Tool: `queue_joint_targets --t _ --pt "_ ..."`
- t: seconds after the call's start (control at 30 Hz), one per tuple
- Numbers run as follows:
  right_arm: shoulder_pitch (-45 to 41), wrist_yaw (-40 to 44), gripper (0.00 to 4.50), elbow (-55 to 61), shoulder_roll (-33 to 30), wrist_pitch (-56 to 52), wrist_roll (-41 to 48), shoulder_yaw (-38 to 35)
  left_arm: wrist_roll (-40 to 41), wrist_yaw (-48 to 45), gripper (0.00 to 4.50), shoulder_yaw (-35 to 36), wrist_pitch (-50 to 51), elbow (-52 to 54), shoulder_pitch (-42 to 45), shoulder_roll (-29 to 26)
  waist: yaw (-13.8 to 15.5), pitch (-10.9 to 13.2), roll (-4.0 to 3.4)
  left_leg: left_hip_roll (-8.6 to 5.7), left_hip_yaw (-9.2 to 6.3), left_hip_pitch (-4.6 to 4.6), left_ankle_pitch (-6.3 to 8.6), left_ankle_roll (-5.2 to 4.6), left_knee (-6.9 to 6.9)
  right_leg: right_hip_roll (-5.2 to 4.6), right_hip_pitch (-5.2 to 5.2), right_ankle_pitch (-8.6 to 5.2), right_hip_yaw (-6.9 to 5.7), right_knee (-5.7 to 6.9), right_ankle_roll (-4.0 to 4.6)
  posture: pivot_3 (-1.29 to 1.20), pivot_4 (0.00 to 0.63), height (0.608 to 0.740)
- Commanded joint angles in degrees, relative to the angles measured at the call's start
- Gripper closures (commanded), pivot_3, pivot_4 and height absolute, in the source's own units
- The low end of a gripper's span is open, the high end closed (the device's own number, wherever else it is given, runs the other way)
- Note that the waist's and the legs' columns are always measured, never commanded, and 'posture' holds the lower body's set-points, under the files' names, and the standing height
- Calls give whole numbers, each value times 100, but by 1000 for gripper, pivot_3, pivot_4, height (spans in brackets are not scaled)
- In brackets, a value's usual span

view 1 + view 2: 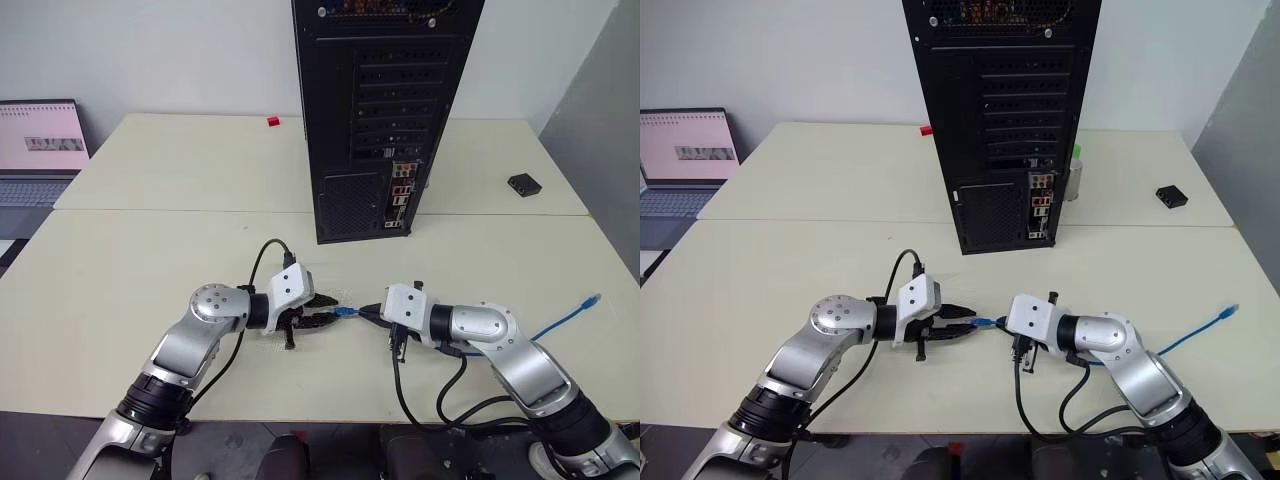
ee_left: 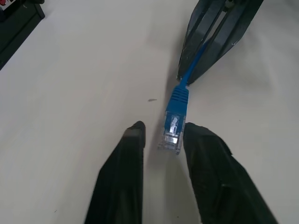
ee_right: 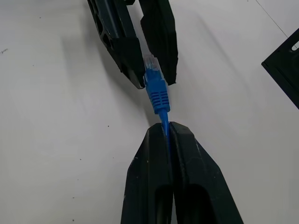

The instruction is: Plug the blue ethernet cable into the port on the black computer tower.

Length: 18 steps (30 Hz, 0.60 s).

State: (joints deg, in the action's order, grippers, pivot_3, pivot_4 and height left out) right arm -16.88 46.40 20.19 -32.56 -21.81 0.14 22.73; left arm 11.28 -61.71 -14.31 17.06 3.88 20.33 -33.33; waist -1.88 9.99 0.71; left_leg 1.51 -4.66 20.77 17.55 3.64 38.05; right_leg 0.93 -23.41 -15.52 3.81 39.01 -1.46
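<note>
Near the front edge of the pale table (image 1: 150,250), the two arms meet tip to tip. The right gripper (image 3: 167,128) is clenched tight on the blue cable (image 3: 159,95) just behind its plug, holding it out toward the left. The left gripper (image 2: 161,135) has its fingers (image 2: 135,135) on either side of the clear plug tip; whether they actually pinch it I cannot tell. The rest of the cable trails off right across the table, its other end lying near the right edge. The black computer tower (image 1: 385,110) stands farther back, its port (image 1: 400,190) cluster facing the arms.
</note>
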Motion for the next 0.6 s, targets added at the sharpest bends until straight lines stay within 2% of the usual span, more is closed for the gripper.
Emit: queue_joint_targets --t 0.03,0.33,0.47,0.6 --pt "-117 73 4500 274 33 27 24 -31 59 -47 4116 86 -115 56 83 -13 0 0 0 0 1 0 0 0 0 0 0 0 1 0 0 0 150 740" --pt "-151 286 4500 297 -70 186 77 -3 -31 -82 4191 60 -387 19 55 -11 0 0 0 0 0 0 0 0 0 0 0 0 0 0 0 0 150 740" --pt "-156 617 3626 502 -341 70 335 -231 -2 -176 4191 104 -751 193 -55 -41 2 0 0 0 -1 0 0 0 0 0 0 0 -1 -1 0 0 150 740" --pt "-47 1042 2681 965 -738 -626 1190 -828 -143 -89 4191 180 -1436 199 -34 -52 5 0 0 0 -1 1 0 0 0 -2 0 0 -1 -1 0 0 150 740"
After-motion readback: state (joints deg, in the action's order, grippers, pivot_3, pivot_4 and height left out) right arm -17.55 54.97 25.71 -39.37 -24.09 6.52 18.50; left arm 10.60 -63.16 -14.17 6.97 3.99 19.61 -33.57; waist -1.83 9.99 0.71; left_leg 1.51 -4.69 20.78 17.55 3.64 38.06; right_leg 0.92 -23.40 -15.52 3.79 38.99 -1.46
